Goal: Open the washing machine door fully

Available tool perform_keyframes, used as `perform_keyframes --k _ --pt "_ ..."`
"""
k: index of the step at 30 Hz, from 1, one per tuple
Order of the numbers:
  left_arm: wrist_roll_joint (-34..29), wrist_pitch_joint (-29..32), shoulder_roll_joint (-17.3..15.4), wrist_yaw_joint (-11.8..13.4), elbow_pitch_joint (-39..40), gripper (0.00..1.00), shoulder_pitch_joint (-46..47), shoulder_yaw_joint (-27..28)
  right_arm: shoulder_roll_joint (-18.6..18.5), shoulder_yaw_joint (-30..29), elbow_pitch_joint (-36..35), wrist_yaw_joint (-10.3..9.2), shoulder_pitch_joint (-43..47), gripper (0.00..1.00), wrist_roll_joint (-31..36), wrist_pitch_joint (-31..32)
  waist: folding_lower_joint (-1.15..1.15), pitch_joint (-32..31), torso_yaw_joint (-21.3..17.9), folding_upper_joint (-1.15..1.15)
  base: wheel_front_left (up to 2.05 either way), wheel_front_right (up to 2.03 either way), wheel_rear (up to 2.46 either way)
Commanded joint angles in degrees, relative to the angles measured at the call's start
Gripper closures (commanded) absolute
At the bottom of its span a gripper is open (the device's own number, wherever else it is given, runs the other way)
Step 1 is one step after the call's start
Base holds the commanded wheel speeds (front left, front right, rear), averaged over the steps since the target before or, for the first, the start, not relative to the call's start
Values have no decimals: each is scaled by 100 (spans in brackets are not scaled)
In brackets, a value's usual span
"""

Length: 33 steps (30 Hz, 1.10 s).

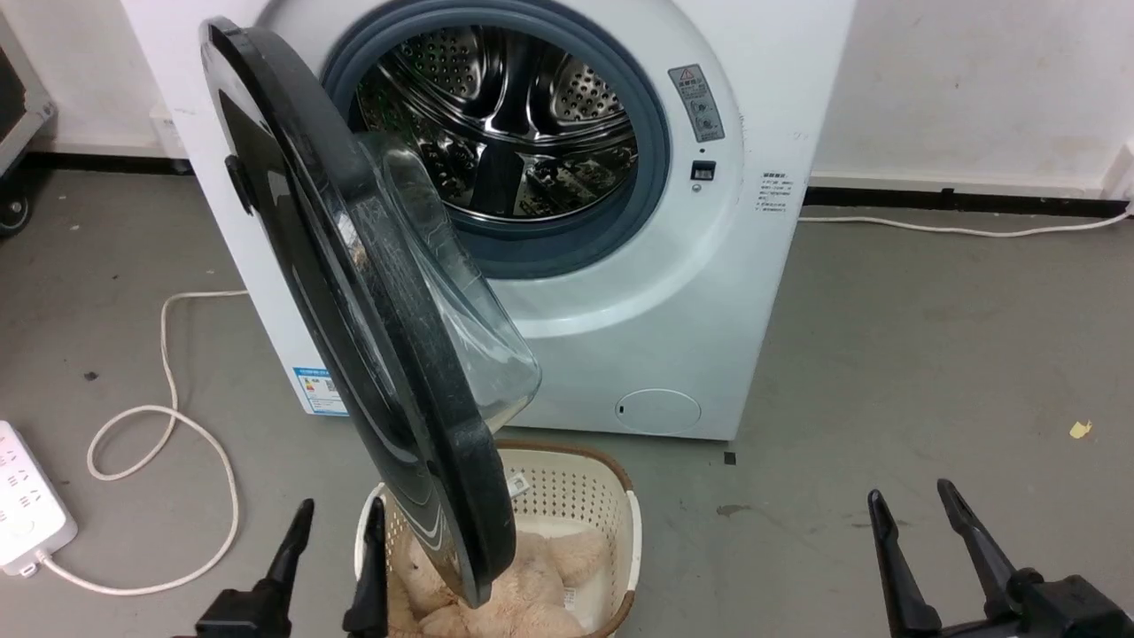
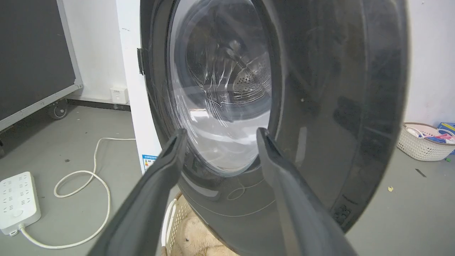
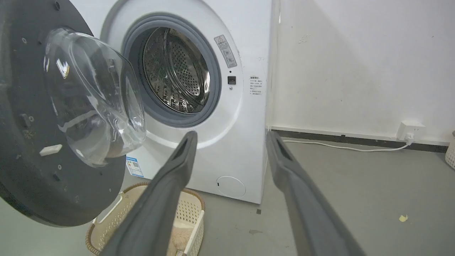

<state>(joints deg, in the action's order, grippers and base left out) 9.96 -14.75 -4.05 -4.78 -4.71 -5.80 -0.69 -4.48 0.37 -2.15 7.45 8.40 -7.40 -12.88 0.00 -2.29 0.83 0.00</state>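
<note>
The washing machine (image 1: 673,292) is a white front-loader against the wall, its grey rubber ring and steel drum (image 1: 505,124) exposed. The washing machine door (image 1: 337,292), a glossy black disc with a bulging glass bowl (image 1: 452,301), stands swung out to about edge-on toward me, hinged at the left. In the right wrist view its screw-dotted inner face (image 3: 35,170) shows. My left gripper (image 1: 338,518) is open, low and just left of the door's bottom rim; in its own view the door's outer face (image 2: 320,106) fills the space ahead. My right gripper (image 1: 912,501) is open over bare floor at the lower right.
A cream basket (image 1: 611,514) holding a plush toy (image 1: 532,585) sits on the floor under the door's lower edge. A white power strip (image 1: 27,505) with a looped cable (image 1: 168,425) lies at left. Another basket (image 2: 423,142) stands further right. A wheeled case (image 2: 32,64) is at far left.
</note>
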Motion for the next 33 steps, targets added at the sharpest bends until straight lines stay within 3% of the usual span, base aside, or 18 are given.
perform_keyframes --k 1,3,12,15,17,20,26,33 --pt "-45 -25 25 9 7 0 -28 -20 29 1 30 3 102 0 26 -35 0 11 6 0 0 0 0" --pt "-5 -25 43 -14 -33 100 21 -85 57 4 120 3 76 0 32 -74 0 27 -3 0 0 0 0" --pt "91 -25 75 174 311 100 184 209 98 31 185 3 12 0 27 -115 0 48 -37 0 0 0 0" --pt "251 -25 92 299 764 100 345 422 103 26 178 3 7 0 29 -119 0 36 -32 0 0 0 0" --pt "521 -25 106 510 1173 100 520 604 108 7 176 3 10 0 22 -119 0 29 -25 0 0 0 0" --pt "566 -25 112 694 1815 100 810 561 116 -4 180 3 10 0 11 -102 0 11 -16 0 0 0 0" --pt "318 299 115 830 2773 100 1383 -97 130 20 218 3 -8 0 -3 -65 0 -1 -16 0 0 0 0" --pt "375 919 116 1109 3011 100 1389 -1598 149 -24 354 3 -48 0 -190 -12 0 36 -106 0 0 0 0"
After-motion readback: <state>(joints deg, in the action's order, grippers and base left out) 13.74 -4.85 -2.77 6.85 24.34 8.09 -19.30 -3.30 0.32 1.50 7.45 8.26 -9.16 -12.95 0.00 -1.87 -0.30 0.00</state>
